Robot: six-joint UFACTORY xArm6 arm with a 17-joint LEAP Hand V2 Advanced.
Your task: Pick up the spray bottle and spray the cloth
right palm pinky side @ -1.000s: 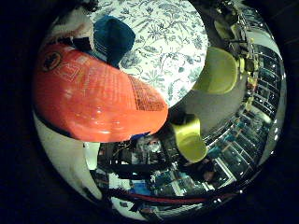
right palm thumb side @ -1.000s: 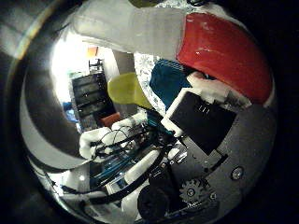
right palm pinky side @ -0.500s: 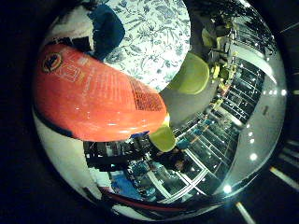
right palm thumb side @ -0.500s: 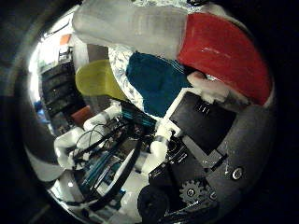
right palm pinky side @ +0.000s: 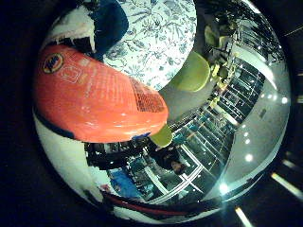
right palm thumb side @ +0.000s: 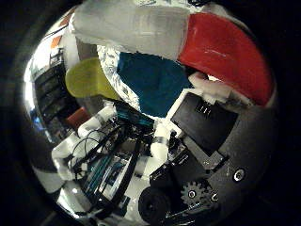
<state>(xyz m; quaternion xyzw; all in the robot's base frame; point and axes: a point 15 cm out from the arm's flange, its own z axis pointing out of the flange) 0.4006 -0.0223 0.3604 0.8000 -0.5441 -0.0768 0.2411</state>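
Note:
The spray bottle has an orange body with a printed label and lies tight against my palm, filling much of the little finger side view. Its white upper part and orange body stretch across the thumb side view. My right hand, of black and white parts, is curled round the bottle and holds it above the table. The cloth is dark blue and lies on the flower-patterned tabletop, below the bottle's white end.
A yellow-green chair stands at the table's edge, with another further off. Shelving and ceiling lights fill the room behind. The arm's white links show beside the hand.
Both views have swung, so the hand has turned with the bottle. The cloth now looks larger and more central in the thumb side view. The bottle stays in the hand.

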